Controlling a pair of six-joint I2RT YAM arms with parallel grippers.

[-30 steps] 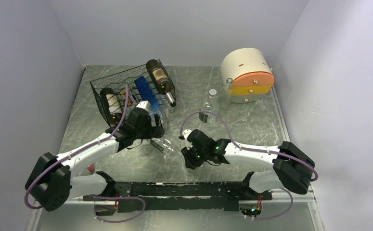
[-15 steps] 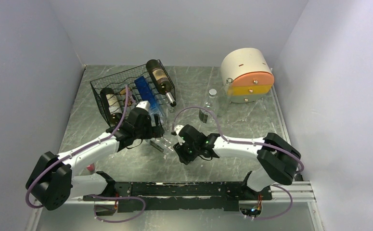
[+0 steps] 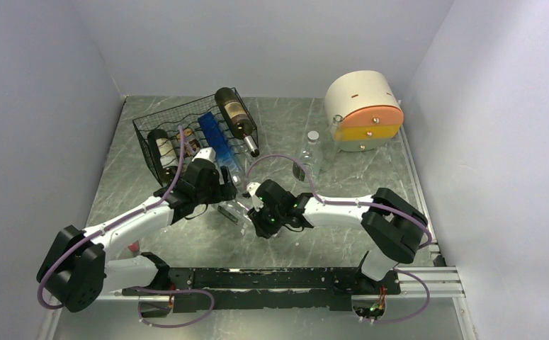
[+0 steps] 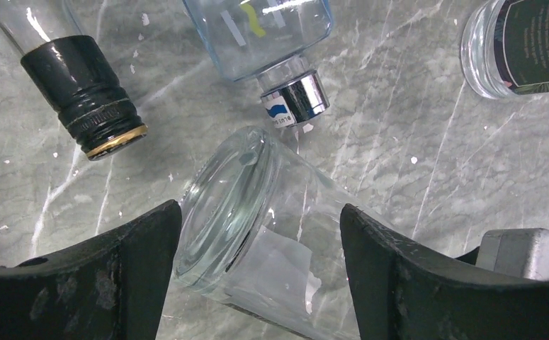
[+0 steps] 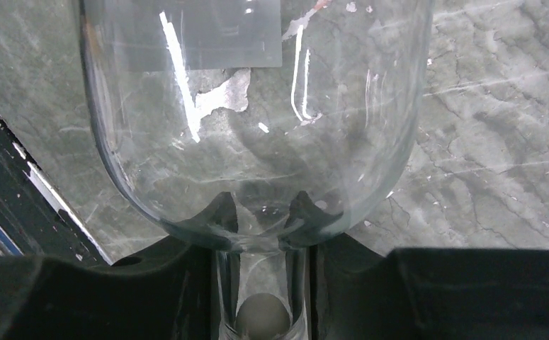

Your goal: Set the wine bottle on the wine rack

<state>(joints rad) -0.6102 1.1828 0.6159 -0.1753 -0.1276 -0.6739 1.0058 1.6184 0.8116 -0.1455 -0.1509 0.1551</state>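
Wine bottle (image 5: 257, 106), one, gripped; four bottles (image 3: 232, 113) racked

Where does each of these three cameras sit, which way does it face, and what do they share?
Top external: above and behind the bases, looking down on the table and wine rack; left arm and right arm show.
Left wrist: looks down at the clear bottle base; the left gripper jaws flank it.
Right wrist: looks along that bottle from its neck, clamped by the right gripper jaws.
Shared: all three see the clear bottle.
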